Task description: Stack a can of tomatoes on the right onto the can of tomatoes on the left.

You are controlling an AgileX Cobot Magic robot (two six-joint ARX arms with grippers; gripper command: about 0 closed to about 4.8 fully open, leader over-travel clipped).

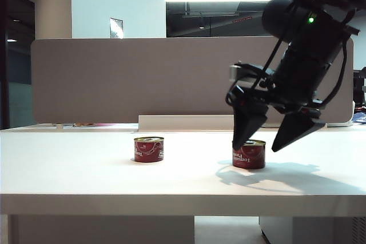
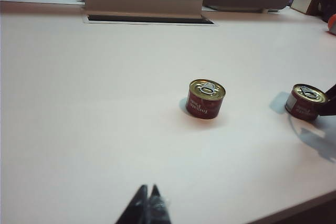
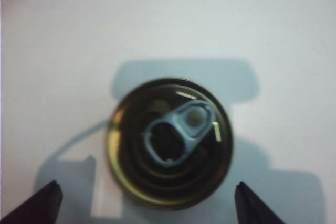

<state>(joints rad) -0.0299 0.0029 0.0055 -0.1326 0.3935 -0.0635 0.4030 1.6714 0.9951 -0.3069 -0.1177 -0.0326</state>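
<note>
Two short red tomato cans with gold pull-tab lids stand upright on the white table (image 1: 74, 170). The left can (image 1: 148, 149) (image 2: 205, 98) stands alone. Just above the right can (image 1: 249, 154) (image 2: 305, 101) hangs my right gripper (image 1: 258, 146), open wide and pointing down, its fingertips level with the can's top and apart from it. In the right wrist view the lid (image 3: 169, 142) lies between the two dark fingertips of that gripper (image 3: 147, 185). My left gripper (image 2: 147, 190) is shut and empty, low over the table and well short of both cans.
A grey partition (image 1: 143, 78) runs behind the table, with a raised white strip (image 1: 183, 123) (image 2: 143, 2) along its foot. A white box (image 2: 304, 1) sits at the far right corner. The table's front edge (image 1: 171, 204) is close to the cans.
</note>
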